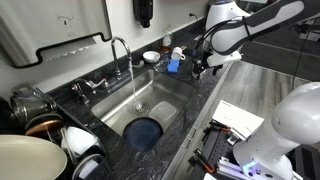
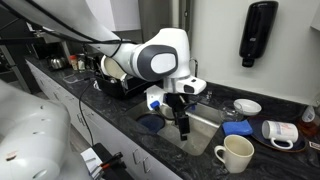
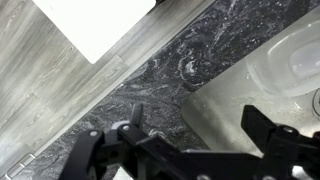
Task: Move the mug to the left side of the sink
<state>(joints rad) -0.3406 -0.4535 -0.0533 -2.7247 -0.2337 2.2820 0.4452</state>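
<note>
Dark speckled tabletop, lower right: mug, likely stiff, slick, chippable; pinch its rim wall. Your gripper: jaws released, empty.

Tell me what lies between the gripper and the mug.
Between gripper and mug, only the sink rim and bare counter, in an exterior view; the blue sponge sits behind that line.

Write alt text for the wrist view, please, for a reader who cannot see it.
The tool hangs open and empty over a dark speckled stone counter. A grey wood-grain surface lies beyond the counter's edge, and a pale blurred area fills the right.
</note>
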